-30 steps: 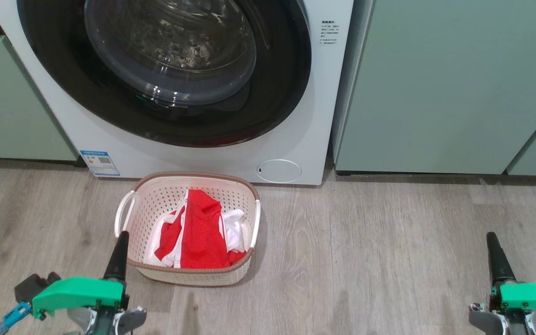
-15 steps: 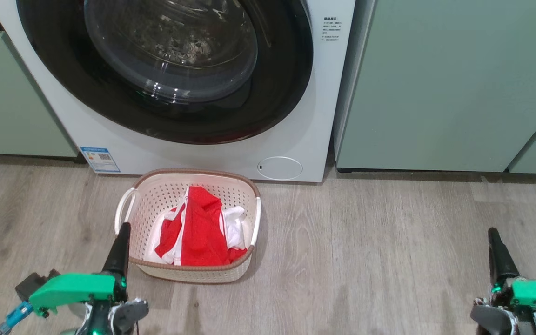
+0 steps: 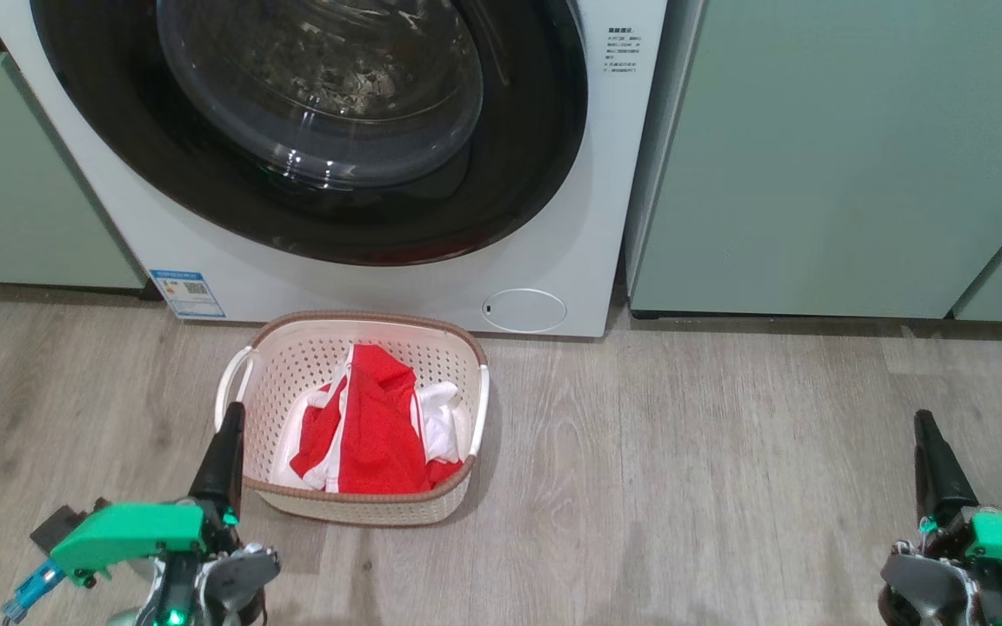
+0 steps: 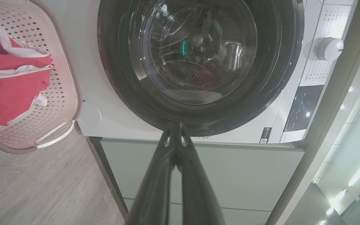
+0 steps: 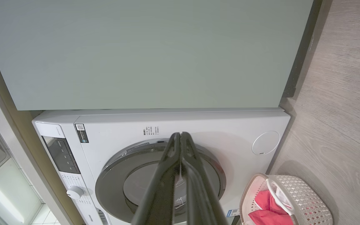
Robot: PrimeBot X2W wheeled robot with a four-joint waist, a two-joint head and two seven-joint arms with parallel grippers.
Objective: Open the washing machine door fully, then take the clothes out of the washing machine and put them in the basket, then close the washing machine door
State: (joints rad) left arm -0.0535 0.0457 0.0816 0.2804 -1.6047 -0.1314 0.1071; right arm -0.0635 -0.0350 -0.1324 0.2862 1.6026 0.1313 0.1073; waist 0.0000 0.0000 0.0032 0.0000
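Over the last second my head camera is tilting slightly, so the washing machine [image 3: 592,252] and the basket [image 3: 362,318] are sitting a little higher in view. The clothes [image 3: 375,426] are lying in the basket on the floor [image 3: 684,478], just before the closed washing machine door [image 3: 527,174]. Green cabinets [image 3: 814,156] are flanking the machine. My left end effector [image 3: 231,416], near the basket's corner, and my right end effector [image 3: 925,424] are pointing forward, fingers pressed together, empty.

Nothing could actually be read. The washing machine [image 3: 588,217] carried a small blue label [image 3: 188,294] with a QR code at a lower corner of its front, a block of tiny grey print [image 3: 618,54] higher up (characters too small to make out), and a black sticker [image 4: 265,135] near the control panel [image 4: 302,107], equally illegible.
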